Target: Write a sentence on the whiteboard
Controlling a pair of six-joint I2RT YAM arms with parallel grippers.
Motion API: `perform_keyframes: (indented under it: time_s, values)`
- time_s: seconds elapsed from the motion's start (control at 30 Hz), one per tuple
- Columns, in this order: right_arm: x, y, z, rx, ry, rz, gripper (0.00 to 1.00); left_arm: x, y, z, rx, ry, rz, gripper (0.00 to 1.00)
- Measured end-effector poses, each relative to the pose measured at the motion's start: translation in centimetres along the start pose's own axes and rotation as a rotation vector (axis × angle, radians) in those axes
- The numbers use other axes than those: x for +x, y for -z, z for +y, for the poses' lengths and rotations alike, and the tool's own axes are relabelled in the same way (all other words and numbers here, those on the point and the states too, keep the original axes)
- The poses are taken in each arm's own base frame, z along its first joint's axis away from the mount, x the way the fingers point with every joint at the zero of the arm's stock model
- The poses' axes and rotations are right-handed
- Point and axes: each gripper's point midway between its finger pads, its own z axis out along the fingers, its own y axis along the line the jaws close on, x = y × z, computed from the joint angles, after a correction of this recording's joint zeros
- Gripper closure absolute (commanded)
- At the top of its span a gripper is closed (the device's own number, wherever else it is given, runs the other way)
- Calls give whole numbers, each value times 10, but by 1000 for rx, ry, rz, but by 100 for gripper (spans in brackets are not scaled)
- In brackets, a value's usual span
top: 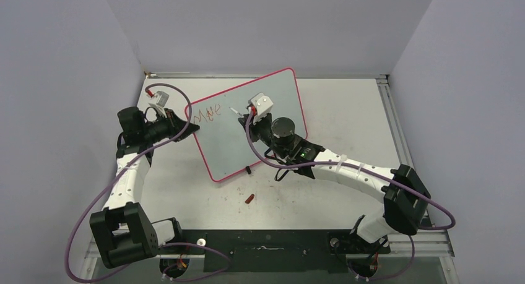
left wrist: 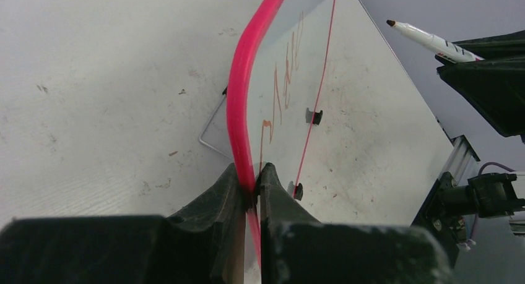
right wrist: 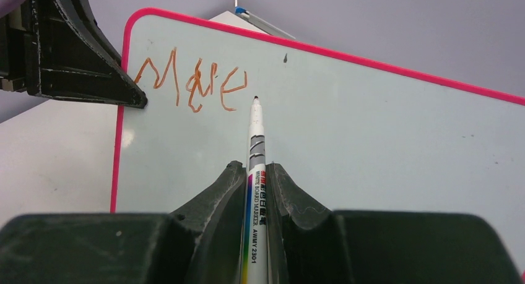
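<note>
The whiteboard (top: 266,132), pale with a pink rim, stands askew, tilted up off the table. Red-brown letters reading "Move" (right wrist: 195,86) sit near its left corner, also visible as the sentence's start (top: 206,116). My left gripper (left wrist: 255,172) is shut on the whiteboard's pink left rim (top: 190,127). My right gripper (right wrist: 255,172) is shut on a white marker (right wrist: 255,132). The marker's dark tip points just right of the last letter. In the left wrist view the marker (left wrist: 427,39) hangs slightly off the board surface.
A red marker cap (top: 250,198) lies on the table in front of the board. A small black foot (top: 247,170) shows at the board's near edge and a wire stand (left wrist: 210,132) behind it. Grey walls enclose three sides; a metal rail (top: 396,129) runs along the right.
</note>
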Motion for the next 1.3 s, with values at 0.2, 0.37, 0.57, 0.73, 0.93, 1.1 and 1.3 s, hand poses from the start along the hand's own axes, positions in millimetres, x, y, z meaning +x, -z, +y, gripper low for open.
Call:
perform_keyframes:
  time_s: [0.2,0.37,0.57,0.73,0.93,1.1,1.3]
  values:
    - [11,-6,-1,20,28,25,95,9,0,-2,9,18,30,100]
    - [23,-6,-3,34,46,60,95,16,-2,-4,6,-18,55,100]
    - [21,-5,-4,43,50,55,95,29,-10,-25,19,-118,95,100]
    - [18,-1,-7,53,49,51,95,30,-9,-28,11,-151,98,100]
    - [16,3,-11,69,49,48,95,31,-8,-28,1,-159,97,100]
    - [18,4,-12,73,52,53,95,31,-7,-29,2,-171,98,100]
    - [18,4,-12,74,53,53,95,31,-7,-30,1,-172,97,100]
